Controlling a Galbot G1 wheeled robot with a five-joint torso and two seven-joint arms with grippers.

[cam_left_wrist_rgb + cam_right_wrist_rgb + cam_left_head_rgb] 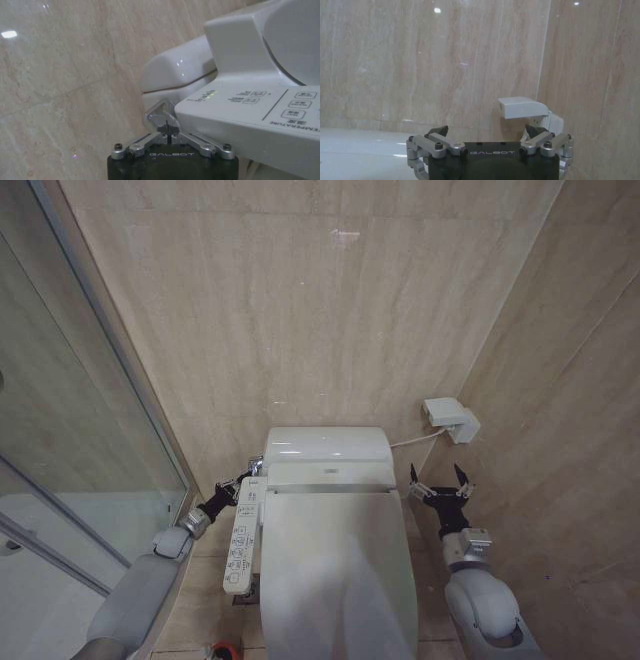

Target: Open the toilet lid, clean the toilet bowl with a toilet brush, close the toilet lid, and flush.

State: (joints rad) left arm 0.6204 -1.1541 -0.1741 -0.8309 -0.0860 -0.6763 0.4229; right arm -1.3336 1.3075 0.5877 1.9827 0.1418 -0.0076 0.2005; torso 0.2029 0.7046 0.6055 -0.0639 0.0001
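Toilet lid (335, 565) down; left pincer (243, 476) together at flush lever (161, 112): press squarely. Right pincer (437, 484) apart, idle

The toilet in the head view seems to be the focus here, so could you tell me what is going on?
The large white oval plastic toilet lid is down over the white ceramic toilet bowl. The left gripper, fingers shut, sits at the back corner beside the white button panel, on a metal flush lever. The right gripper hovers open on the other side, near a white wall socket. The red-based toilet brush stands on the floor.
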